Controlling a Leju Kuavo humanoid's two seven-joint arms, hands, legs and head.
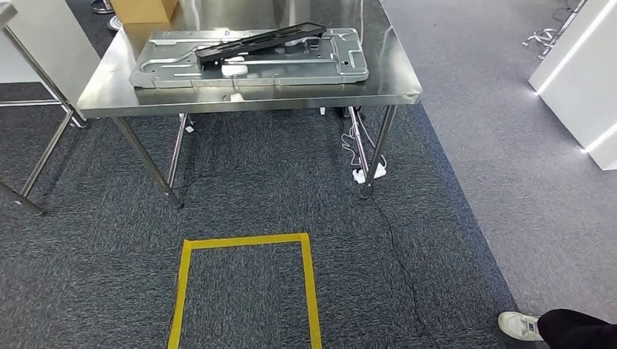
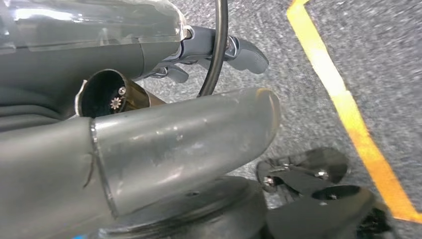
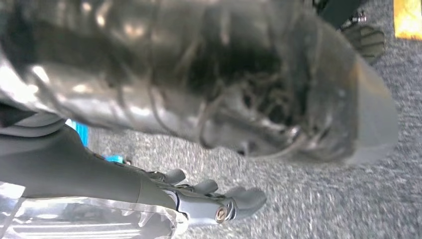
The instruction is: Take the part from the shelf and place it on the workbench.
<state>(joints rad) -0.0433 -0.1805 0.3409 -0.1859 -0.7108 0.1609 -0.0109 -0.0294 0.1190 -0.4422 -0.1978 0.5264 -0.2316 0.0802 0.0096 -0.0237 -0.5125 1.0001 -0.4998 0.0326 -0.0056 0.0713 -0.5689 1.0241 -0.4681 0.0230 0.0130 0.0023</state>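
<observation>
Head view: a steel desk [image 1: 109, 93] stands in the upper part of the frame on dark carpet. A grey sheet-metal tray [image 1: 349, 69] lies flat on it, and the long black part [image 1: 251, 43] rests across the tray, tilted, one end raised toward upper centre. A yellow tape rectangle [image 1: 313, 287] marks the floor at lower centre. A person's white shoe [image 1: 518, 325] shows at lower right. Left wrist view: the left robot hand [image 2: 219, 52] hangs over carpet, fingers loosely extended, holding nothing. Right wrist view: the right robot hand [image 3: 214, 196] likewise has its fingers apart and holds nothing.
</observation>
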